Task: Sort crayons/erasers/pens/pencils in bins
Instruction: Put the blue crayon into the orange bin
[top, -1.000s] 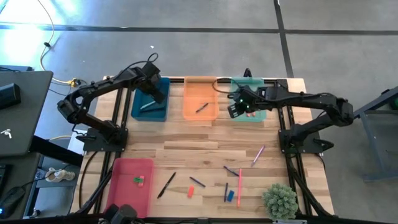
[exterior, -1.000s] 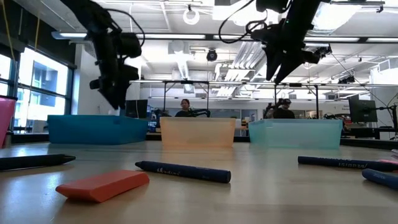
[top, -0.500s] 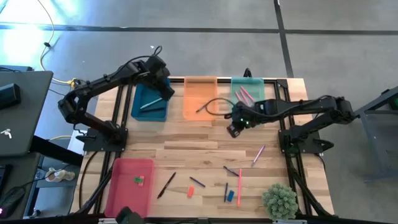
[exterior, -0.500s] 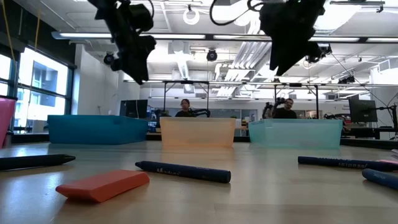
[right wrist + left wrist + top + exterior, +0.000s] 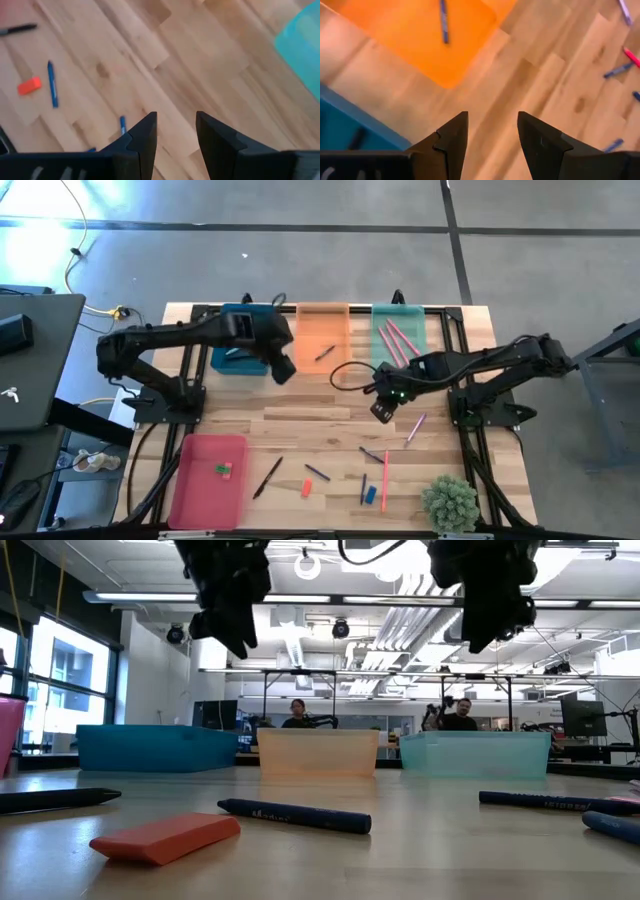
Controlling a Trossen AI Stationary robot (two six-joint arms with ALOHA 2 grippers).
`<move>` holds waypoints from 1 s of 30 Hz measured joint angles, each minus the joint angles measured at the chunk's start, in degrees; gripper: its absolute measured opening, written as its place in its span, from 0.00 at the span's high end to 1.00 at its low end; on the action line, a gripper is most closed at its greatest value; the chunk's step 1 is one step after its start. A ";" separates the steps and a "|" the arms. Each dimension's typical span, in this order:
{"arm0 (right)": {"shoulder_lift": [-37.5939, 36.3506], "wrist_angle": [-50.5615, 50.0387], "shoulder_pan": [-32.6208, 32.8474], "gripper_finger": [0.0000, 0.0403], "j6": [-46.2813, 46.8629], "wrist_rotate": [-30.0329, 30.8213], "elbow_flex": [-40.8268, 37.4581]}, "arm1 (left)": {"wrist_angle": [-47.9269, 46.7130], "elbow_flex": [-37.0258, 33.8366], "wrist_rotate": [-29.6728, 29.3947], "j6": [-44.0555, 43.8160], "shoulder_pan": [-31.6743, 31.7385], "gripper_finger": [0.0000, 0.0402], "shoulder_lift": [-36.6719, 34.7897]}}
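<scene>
Beside the translucent orange bin [image 5: 322, 338], taken as landmark, the left claw [image 5: 284, 369] hangs just off its near-left corner, fingers parted and holding nothing; the right claw [image 5: 381, 410] hangs nearer the front, to the bin's right, over bare planks, also parted and empty; the high and left wrist views show the bin's contents, a dark blue pen [image 5: 324, 353], and only the high view the pink-red sticks [image 5: 397, 338] in the mint green bin [image 5: 398, 338] to its right; the teal bin [image 5: 240, 346] lies to its left, the pink-red bin [image 5: 208, 477] well in front with two erasers [image 5: 224, 470]; the low view alone shows two people [image 5: 297, 712] beyond the surface [image 5: 330, 420], and an orange eraser [image 5: 165, 837] beside a blue stick [image 5: 294, 815]; a second ago the left claw was over the teal bin and the right over the mint one; both have since come forward; wood planks, glossy plastic trays, blocky eraser, slim sticks.
</scene>
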 joint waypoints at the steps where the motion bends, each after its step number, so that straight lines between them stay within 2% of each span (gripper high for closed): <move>1: 0.05 -0.07 0.79 0.68 0.12 -0.06 0.00 | -0.33 0.00 -0.41 -1.33 -1.72 0.60 0.00; 8: 0.17 0.57 5.21 0.68 -1.33 0.20 0.00 | -5.37 -0.09 -1.56 -11.85 -12.10 0.60 -3.36; 16: 4.66 7.51 8.24 0.68 -3.23 -2.55 0.02 | -13.49 -0.07 -15.24 -24.73 -24.05 0.60 -6.52; 19: 6.57 8.44 9.51 0.68 -1.54 -2.86 0.04 | -13.38 -0.42 -18.68 -27.36 -26.95 0.60 -6.75; 25: 9.84 8.66 11.70 0.68 4.29 -3.28 0.04 | -13.41 -3.28 -20.14 -27.53 -26.45 0.60 -6.71; 30: 13.05 8.62 12.15 0.68 9.20 -3.80 0.04 | -13.29 -3.76 -16.21 -21.80 -23.13 0.60 -6.71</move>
